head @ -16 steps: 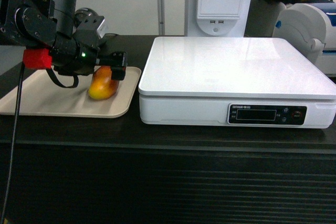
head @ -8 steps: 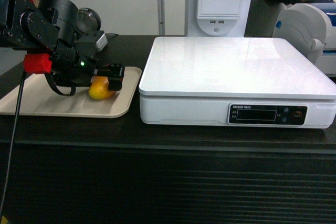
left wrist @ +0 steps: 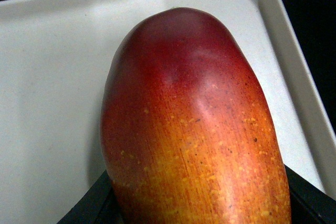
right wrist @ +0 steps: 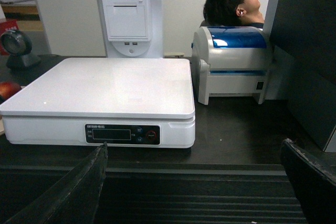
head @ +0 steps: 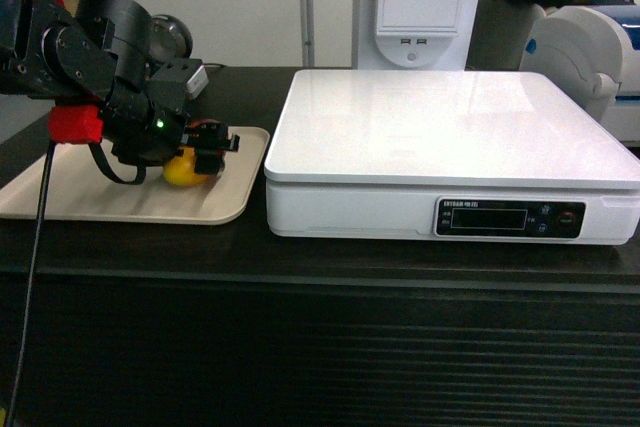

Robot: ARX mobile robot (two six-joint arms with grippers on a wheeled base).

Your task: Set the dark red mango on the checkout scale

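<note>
Beige tray [head: 90, 192], perhaps beneath dark red mango [left wrist: 194, 129]

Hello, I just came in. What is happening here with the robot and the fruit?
The left gripper is down on the beige tray with its fingers on either side of the mango, which lies on the tray; it is now gripped. The white scale beside the tray on the dark counter has nothing on its platform, so the mango is not yet placed. The right gripper is open in front of the counter, holding nothing.
</note>
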